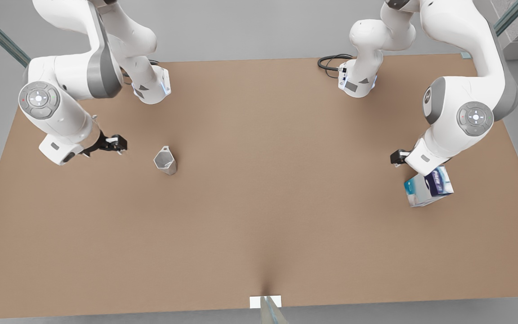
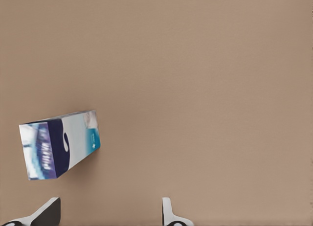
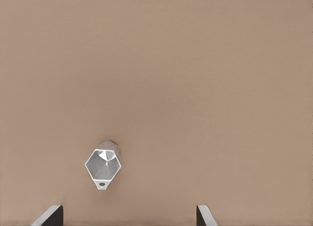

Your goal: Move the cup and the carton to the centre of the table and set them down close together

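On the table: plain brown top, cup and carton well apart, neither at the centre.
Cup: stood upright toward the front view's left; silvery faceted sides, white inside, small tab handle at the rim; touched by nothing.
Cup from the right wrist view: seen from above, between the two fingertips' lines but apart from both, handle turned toward the camera side.
Right gripper: hung just beside the cup, on the front view's left of it, above the table; fingers spread wide, nothing held.
Carton: lay toward the front view's right, turned at an angle to the table's edges; white and light blue with dark blue panels and lettering; partly hidden under the arm's wrist.
Carton from the left wrist view: seen off to one side of the fingers, not between them, not touched.
Left gripper: hovered over the table just beside the carton, mostly hidden behind the wrist in the front view; fingers parted wide, empty.
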You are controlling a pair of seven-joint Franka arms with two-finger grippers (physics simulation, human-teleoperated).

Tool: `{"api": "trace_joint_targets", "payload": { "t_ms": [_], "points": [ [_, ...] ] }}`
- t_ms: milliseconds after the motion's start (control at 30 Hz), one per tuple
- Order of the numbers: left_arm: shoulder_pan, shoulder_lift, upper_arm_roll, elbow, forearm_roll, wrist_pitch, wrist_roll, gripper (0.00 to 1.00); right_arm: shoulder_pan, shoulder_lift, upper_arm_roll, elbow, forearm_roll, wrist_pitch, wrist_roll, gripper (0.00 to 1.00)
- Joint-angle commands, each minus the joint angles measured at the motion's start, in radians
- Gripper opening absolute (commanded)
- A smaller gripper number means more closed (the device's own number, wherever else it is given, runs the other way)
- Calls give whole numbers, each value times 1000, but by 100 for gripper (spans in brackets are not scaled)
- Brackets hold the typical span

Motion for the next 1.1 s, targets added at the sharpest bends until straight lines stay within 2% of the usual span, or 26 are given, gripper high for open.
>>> {"api": "trace_joint_targets", "payload": {
  "t_ms": [0, 133, 233, 267, 400, 500, 567, 633, 700, 767, 833, 1067],
  "points": [
    [-2, 0, -2, -3, 6, -6, -3, 100, 3, 0, 0, 0, -1, -2, 0, 100],
    [9, 21, 5, 6, 7, -3, 51, 100, 24, 43, 6, -1, 0, -1, 46, 100],
    [164, 143, 6, 88, 1, 4, 405, 100, 39, 92, 43, -78, 93, 22, 331, 100],
    [225, 155, 8, 129, 4, -8, 479, 100, 53, 85, 45, -162, 141, 99, 412, 100],
    [316, 156, 14, 132, 13, 7, 451, 99, 35, 71, 55, -374, 173, 265, 488, 100],
    [307, 205, 28, 138, 30, 30, 217, 100, 24, 78, 57, -451, 238, 366, 502, 100],
    [302, 201, 25, 120, 18, 57, 108, 99, 30, 63, 57, -514, 276, 424, 500, 100],
    [302, 156, -8, 39, 18, 53, 51, 99, 38, 36, 57, -601, 316, 515, 497, 100],
    [304, 133, -32, -26, 16, 63, 52, 99, 36, 40, 57, -642, 316, 565, 488, 100],
    [337, 130, -32, -70, 32, 167, 212, 98, 36, 39, 58, -682, 316, 610, 480, 100],
    [373, 141, -32, -86, 39, 230, 281, 98, 36, 37, 57, -713, 316, 648, 459, 100],
    [373, 153, -32, -145, 21, 231, 258, 98, 36, 68, 57, -767, 316, 742, 454, 100]
  ]
}}
